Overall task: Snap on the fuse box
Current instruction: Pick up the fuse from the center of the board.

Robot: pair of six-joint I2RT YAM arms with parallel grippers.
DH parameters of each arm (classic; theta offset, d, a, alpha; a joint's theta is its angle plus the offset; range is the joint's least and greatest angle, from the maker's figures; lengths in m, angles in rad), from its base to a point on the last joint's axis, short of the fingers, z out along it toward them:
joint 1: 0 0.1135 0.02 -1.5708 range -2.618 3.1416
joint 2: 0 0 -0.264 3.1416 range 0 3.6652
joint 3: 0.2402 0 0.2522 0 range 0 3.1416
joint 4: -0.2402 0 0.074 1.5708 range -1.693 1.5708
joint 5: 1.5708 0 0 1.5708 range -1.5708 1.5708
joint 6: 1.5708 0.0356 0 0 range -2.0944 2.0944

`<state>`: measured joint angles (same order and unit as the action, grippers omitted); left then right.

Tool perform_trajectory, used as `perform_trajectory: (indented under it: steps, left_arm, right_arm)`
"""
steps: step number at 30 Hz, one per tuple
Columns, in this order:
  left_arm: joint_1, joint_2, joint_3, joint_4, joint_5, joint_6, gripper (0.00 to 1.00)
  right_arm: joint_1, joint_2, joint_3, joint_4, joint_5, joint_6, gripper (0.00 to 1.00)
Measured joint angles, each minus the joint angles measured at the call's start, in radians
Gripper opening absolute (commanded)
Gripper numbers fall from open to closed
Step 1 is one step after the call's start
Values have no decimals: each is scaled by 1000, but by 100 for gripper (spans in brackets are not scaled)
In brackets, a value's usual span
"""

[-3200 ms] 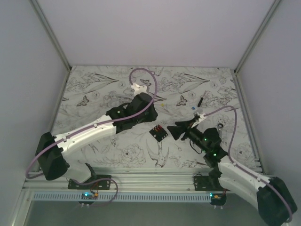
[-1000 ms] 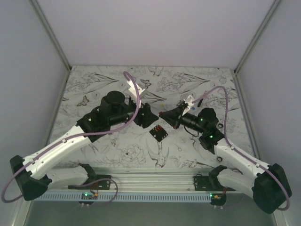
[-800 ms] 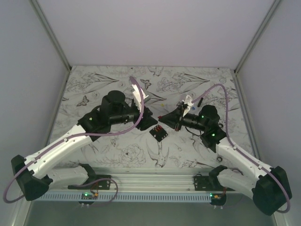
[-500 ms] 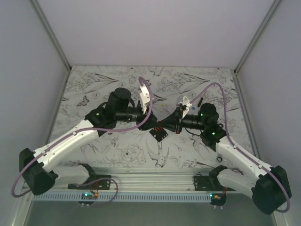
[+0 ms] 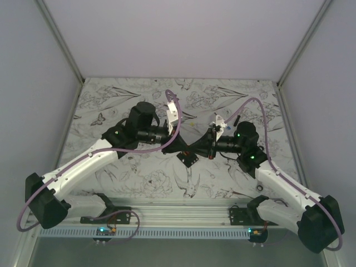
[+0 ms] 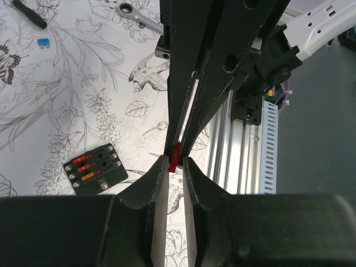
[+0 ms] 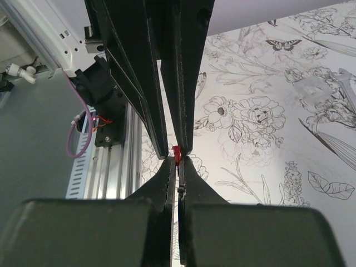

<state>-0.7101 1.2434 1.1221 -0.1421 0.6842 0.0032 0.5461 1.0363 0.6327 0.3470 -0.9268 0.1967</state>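
1. Tips of the left tool (image 5: 187, 147) and right tool (image 5: 198, 148) are seen end to end above the middle of the tabletop (image 5: 150, 179) in the top view. The fuse box (image 5: 188, 159) lies flat at 6 o'clock from them.
2. From the left wrist, a red fuse (image 6: 175, 157) is seen between the left tool's narrowly parted fingers (image 6: 160, 173); whether it is touched cannot be told. The fuse box is at 8 o'clock, well apart.
3. From the right wrist, the red fuse is seen pinched by the right tool's pressed-together fingers (image 7: 167, 173).

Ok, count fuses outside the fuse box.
3: a red fuse at the tips of left gripper and right gripper; a blue fuse on the table near the black bar; a yellow fuse on the table behind the gripper tips. More may be hidden.
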Motion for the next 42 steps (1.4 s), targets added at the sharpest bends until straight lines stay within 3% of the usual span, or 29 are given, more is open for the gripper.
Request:
perform_trajectory:
  steps: [15,26,33,37,42]
  left_arm:
    - [14,9,5,-24,76,9,7]
    - [17,14,13,-28,87,8,18]
    - [14,65,46,-8,119,5,16]
    - [13,68,46,-5,130,4,24]
    - [12,63,40,1,129,4,26]
  right_arm:
    - [-3,18,6,0,-77,-3,0]
    - [-6,40,20,-4,-107,-6,0]
    - [-6,68,23,-26,-108,-6,0]
    - [-6,68,23,-35,-103,-7,0]
    - [-6,68,23,-38,-92,-7,0]
